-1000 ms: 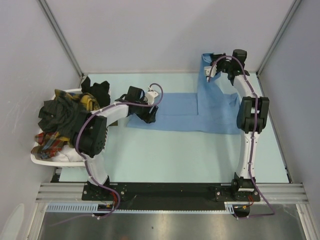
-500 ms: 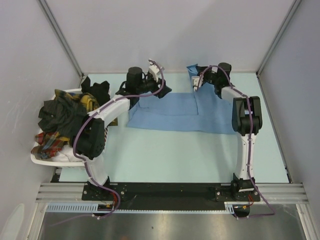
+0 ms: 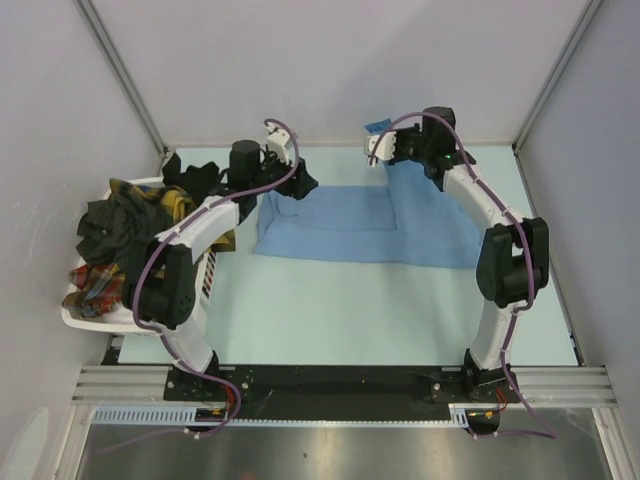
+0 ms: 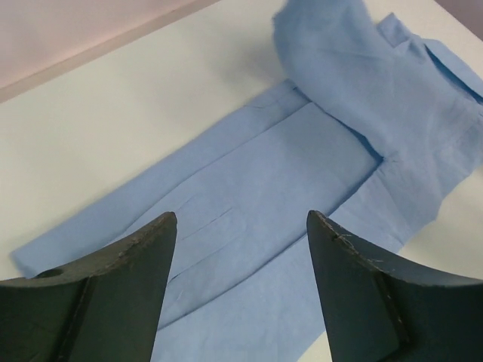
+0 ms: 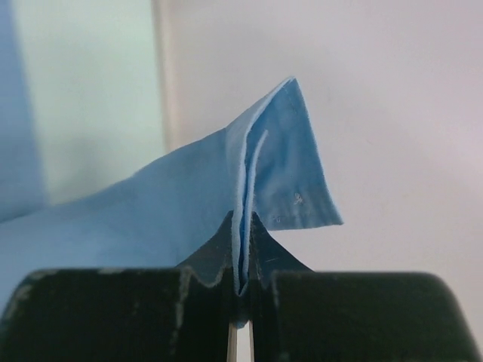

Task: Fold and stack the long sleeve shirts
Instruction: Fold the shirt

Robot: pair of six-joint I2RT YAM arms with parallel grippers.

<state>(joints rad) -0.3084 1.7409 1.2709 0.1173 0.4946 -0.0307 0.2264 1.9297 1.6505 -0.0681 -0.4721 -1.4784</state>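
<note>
Light blue shirt (image 3: 340, 225), corner pinched in right claw (image 5: 241, 253)

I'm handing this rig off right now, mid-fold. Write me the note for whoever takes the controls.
Left claw: open, holding nothing, hovering over the light blue shirt near its far left edge.
Right claw: shut on a corner of that shirt, lifted off the table at the far edge.
Other shirts: piled unfolded in the white basket at the left.
Done: blue shirt spread flat, apparently partly folded.
Left: finish this fold, then fold and stack the rest.
</note>
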